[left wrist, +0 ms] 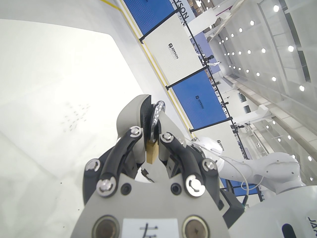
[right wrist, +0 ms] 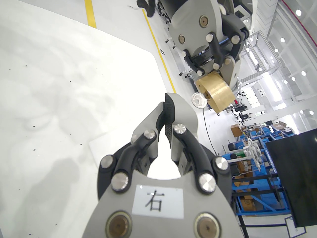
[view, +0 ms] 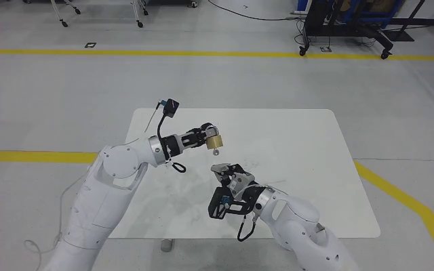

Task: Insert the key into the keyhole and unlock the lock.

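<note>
Clamping the lock (right wrist: 218, 92) over the table (view: 305, 169), left gripper (left wrist: 153, 121) shows the key (right wrist: 198, 99) seemingly seated at its 6 o'clock; right gripper (right wrist: 169, 110), pinched shut on nothing at 5 o'clock, so turning likely remains.

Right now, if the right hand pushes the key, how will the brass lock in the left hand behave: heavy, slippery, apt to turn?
The lock looks solid brass, so probably heavy for its size and rigid. Its smooth rounded body may slip. The left hand pinches it at one end, so a push could pivot it.
</note>
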Robot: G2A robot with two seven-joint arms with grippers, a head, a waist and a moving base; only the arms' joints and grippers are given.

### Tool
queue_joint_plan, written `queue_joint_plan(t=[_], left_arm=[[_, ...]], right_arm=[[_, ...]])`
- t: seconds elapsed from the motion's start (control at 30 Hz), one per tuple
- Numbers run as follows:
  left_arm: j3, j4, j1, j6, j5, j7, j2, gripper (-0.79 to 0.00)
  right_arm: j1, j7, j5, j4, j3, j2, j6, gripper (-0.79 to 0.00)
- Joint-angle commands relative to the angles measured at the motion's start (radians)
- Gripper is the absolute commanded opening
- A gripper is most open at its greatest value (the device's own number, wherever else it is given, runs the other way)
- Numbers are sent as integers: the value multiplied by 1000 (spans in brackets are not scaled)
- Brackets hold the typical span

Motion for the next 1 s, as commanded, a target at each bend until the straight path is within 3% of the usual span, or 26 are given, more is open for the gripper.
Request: queue_joint_plan(t=[0.0,0.4,0.57,0.7,0.77,0.8,0.83,0.97], left_arm=[[6,0,-5,-8,7,-8,0,-785],[18,-18,6,-106,31,-85,7,-785],[8,-7,10,-16,1,-20,5,-785],[7,21,7,106,-99,43,-4,-785],[12,34,0,156,-137,59,-8,-785],[16,37,-4,167,-149,60,-10,-785],[20,39,-7,171,-152,58,-11,-785],[37,30,-12,154,-127,41,-12,-785]], right_arm=[[-3,-4,-10,-3,-2,1,1,-785],[-24,-44,-3,-14,23,9,19,-785],[-27,-98,-37,-31,24,16,6,-785],[-48,-179,-118,-52,27,22,100,-785],[-68,-216,-156,-51,32,26,153,-613],[-77,-226,-169,-51,33,27,173,-468],[-83,-236,-174,-49,33,27,187,-416],[-76,-223,-176,-25,35,27,202,-437]])
